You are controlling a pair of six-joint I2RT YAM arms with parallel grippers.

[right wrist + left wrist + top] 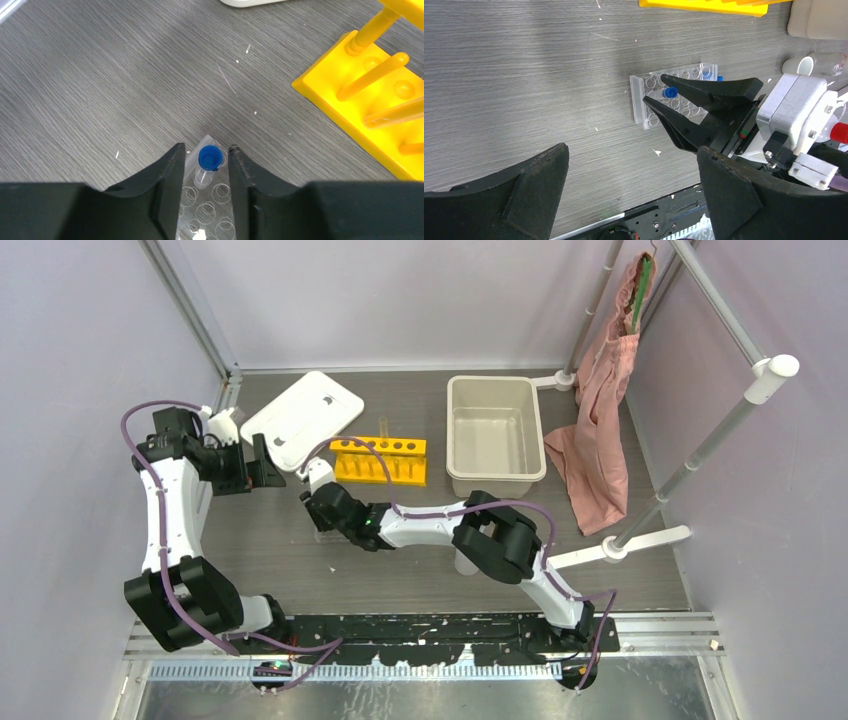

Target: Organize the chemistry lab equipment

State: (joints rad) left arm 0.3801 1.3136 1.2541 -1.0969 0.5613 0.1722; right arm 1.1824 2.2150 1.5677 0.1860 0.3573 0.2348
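A clear tray (pixel 205 202) with round wells lies on the grey table. A small blue-capped vial (pixel 210 157) stands in a well at its end. My right gripper (pixel 206 147) is open, its fingers on either side of the vial with a small gap on each side. The left wrist view shows the tray (pixel 651 107), that vial (pixel 669 92), a second blue cap (pixel 707 73) and the right gripper (pixel 655 88) over them. My left gripper (pixel 631 175) is open and empty, well left of the tray (pixel 268 462). The yellow rack (pixel 380 460) stands behind.
A beige bin (pixel 494 435) sits right of the rack and a white lid (pixel 302 418) left of it. A red-spouted white bottle (pixel 838 132) and a small white cup (pixel 799 65) lie behind the right wrist. Pink cloth (pixel 600 440) and pole stand (pixel 640 540) are at right.
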